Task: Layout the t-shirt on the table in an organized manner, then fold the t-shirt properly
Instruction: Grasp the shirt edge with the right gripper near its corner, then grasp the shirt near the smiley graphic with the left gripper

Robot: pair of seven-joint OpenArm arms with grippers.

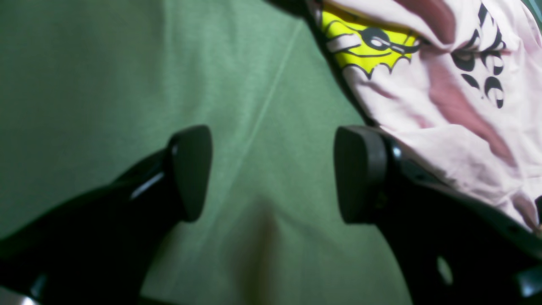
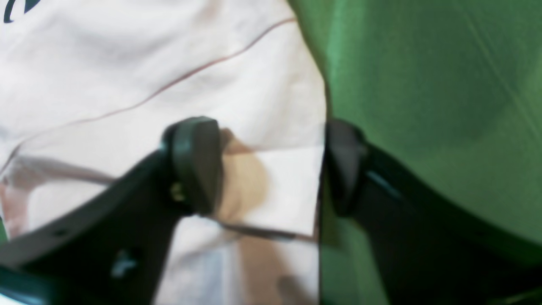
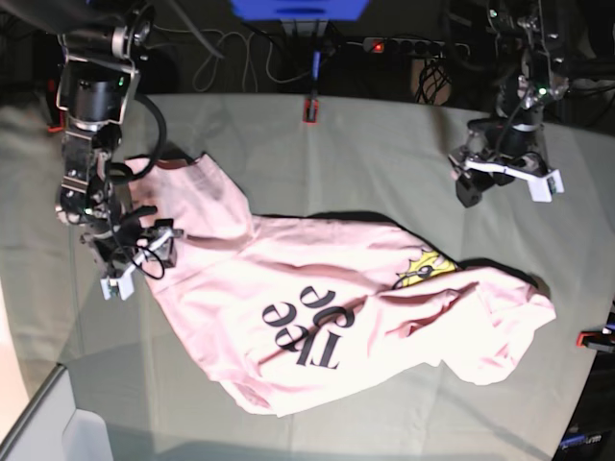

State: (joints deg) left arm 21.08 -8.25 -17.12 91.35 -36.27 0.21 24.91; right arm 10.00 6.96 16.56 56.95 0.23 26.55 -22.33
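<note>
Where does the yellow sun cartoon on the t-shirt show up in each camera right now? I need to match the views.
Left wrist: the yellow sun cartoon is at the top, right of centre, above the open jaws.
Right wrist: not in view; only pink cloth, a bit of the black lettering and green table cover show.
Base: right of centre, partly tucked under a fold.
Shared landmark: the t-shirt edge against the table cover.

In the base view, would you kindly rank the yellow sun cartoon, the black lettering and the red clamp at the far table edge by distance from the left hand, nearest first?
Measured from the left hand, which hangs open at that view's upper right:
1. Yellow sun cartoon, just below it on the t-shirt.
2. Red clamp, along the far edge of the table.
3. Black lettering, mid-shirt, toward the near side.
</note>
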